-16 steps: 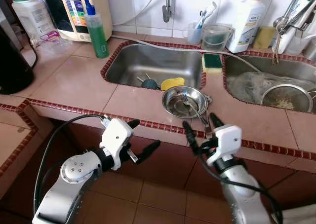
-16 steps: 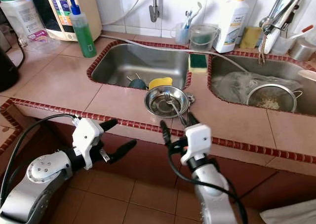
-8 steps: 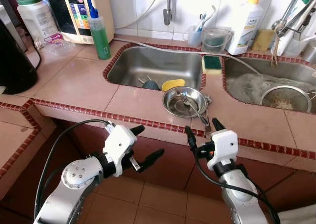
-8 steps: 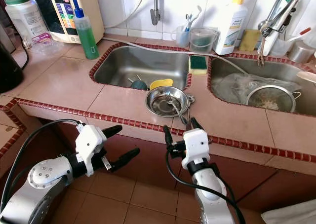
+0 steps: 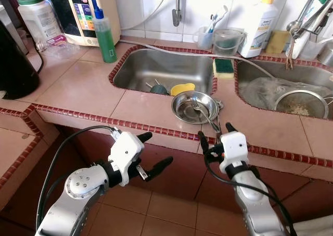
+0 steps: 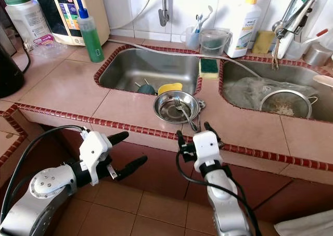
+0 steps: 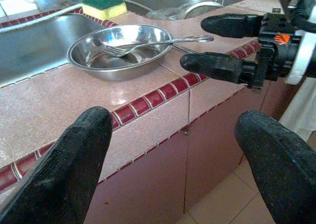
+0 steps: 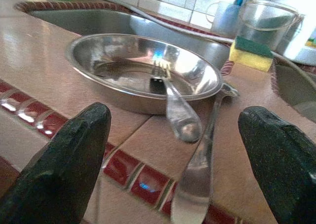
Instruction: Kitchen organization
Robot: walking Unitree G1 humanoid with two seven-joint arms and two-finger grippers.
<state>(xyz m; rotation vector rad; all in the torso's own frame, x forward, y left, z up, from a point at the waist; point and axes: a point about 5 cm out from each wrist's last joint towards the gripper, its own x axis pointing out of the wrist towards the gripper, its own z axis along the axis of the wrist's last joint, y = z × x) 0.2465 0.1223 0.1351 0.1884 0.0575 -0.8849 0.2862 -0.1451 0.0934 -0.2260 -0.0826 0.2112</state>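
change: your right pincer (image 5: 215, 133) has edged down at the counter (image 5: 78, 85) lip, fingers spread, nothing held
fork (image 5: 200, 110): in steel bowl (image 5: 194, 107), 12 o'clock of the pincer (handle overhangs the rim)
left pincer (image 5: 153, 153): spread, unmoved below the counter edge
meaning: grasp likely next

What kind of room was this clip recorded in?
A home kitchen, most likely: a double stainless-steel sink set in a pink tiled counter, a green dish-soap bottle, and a shallow steel bowl holding a metal fork at the counter edge.
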